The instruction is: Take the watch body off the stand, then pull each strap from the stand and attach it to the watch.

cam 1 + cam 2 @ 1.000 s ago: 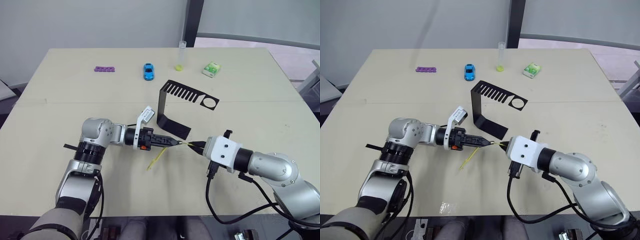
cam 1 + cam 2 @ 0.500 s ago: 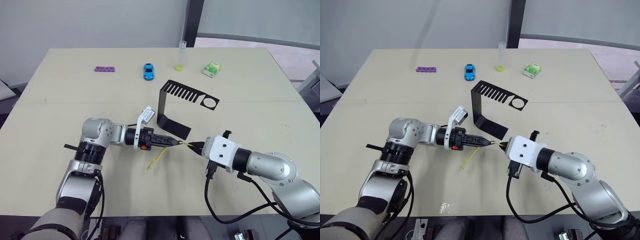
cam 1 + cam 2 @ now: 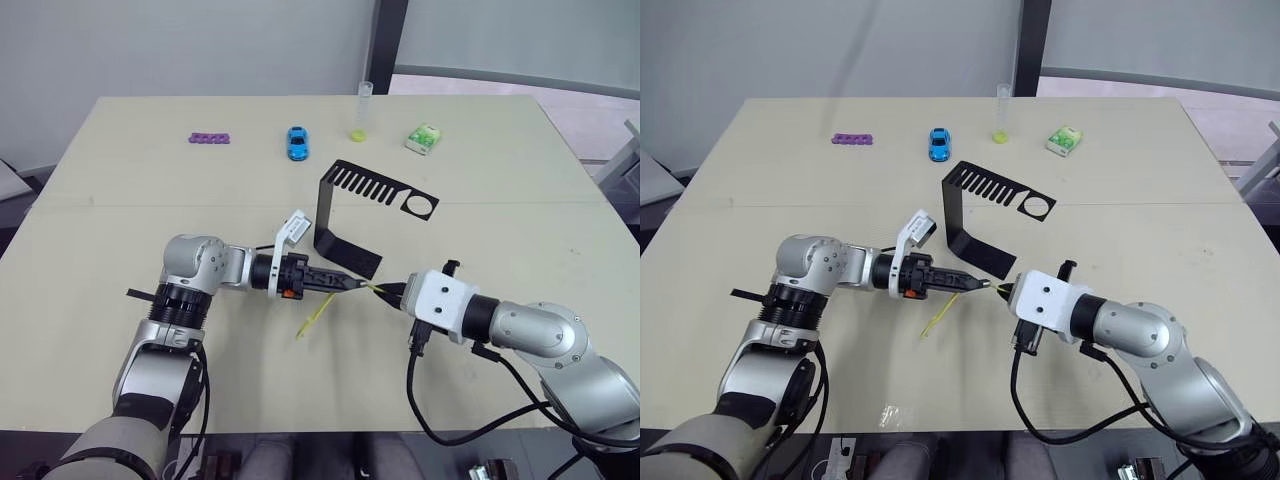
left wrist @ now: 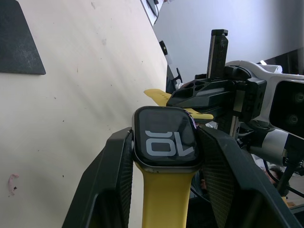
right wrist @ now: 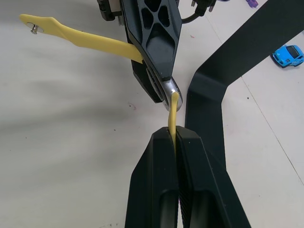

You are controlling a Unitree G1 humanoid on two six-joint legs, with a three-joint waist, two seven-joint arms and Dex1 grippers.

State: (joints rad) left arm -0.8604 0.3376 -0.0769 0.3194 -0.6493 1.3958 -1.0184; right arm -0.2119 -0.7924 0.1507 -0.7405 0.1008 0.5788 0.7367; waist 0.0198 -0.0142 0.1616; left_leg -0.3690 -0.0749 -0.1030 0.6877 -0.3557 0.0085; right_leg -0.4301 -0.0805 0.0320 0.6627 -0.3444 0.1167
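**A:** Starting on the left: purple toe-separator piece (image 3: pixel 210 138) sits at the table's (image 3: pixel 120 200) far left, blue toy car (image 3: pixel 297 143) next to it along the far edge. Nearer, left gripper (image 3: pixel 348 284) is clamped on the watch body (image 4: pixel 165 137), one finger on each side of the case. Screen faces the wrist camera, light digits visible.

**B:** Straps?

**A:** One yellow strap (image 3: pixel 314 316) is already on the watch body and hangs down from it toward the table, pin end free. Second yellow strap (image 5: pixel 174 112) runs between the two grippers. Its far end touches the edge of the case; can't tell if it's seated.

**B:** Right side?

**A:** Right gripper (image 3: pixel 392 291) is pinched tight on that second strap, fingers pressed together with the band edge-on between them. It sits just right of the left gripper, tips nearly meeting.

**B:** Stand?

**A:** Black stand (image 3: pixel 352 215) is upright just behind both grippers, slots bare, ring hole bare. Clear tube with a yellow base (image 3: pixel 361 110) and a green-white packet (image 3: pixel 423 138) are at the far edge, right of the car.
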